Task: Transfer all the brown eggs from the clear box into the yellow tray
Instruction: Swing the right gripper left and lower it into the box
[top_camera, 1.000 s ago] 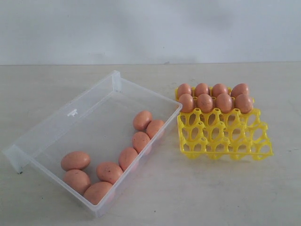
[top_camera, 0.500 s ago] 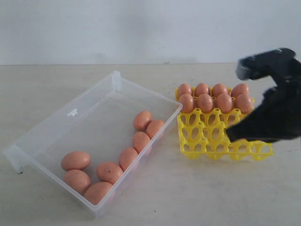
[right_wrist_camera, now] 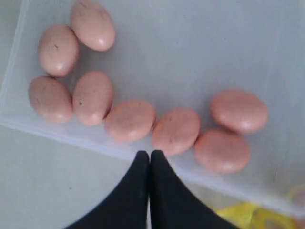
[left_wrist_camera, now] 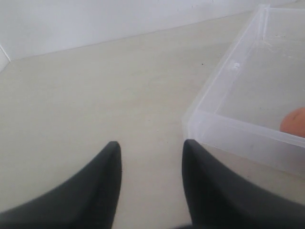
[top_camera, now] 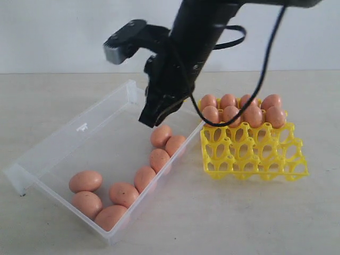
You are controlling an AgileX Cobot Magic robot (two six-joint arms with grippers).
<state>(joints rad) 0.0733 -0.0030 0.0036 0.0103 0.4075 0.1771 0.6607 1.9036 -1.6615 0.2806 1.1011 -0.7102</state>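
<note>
Several brown eggs (top_camera: 123, 193) lie in the clear box (top_camera: 79, 139), strung along its near right wall; the right wrist view shows them from above (right_wrist_camera: 130, 119). More brown eggs (top_camera: 231, 113) fill the back two rows of the yellow tray (top_camera: 249, 154). My right gripper (top_camera: 150, 120) hangs over the box just above the upper eggs, shut and holding nothing (right_wrist_camera: 149, 155). My left gripper (left_wrist_camera: 151, 148) stands open over bare table beside a corner of the clear box (left_wrist_camera: 200, 119). It is out of the exterior view.
The box and tray sit side by side on a pale table (top_camera: 212, 218). A black cable (top_camera: 263, 79) from the right arm loops over the tray's back eggs. A pale wall (top_camera: 53, 32) stands behind the table.
The right arm came into view from the right and swept left across the tray to above the box. Eggs, box and tray have not moved.
</note>
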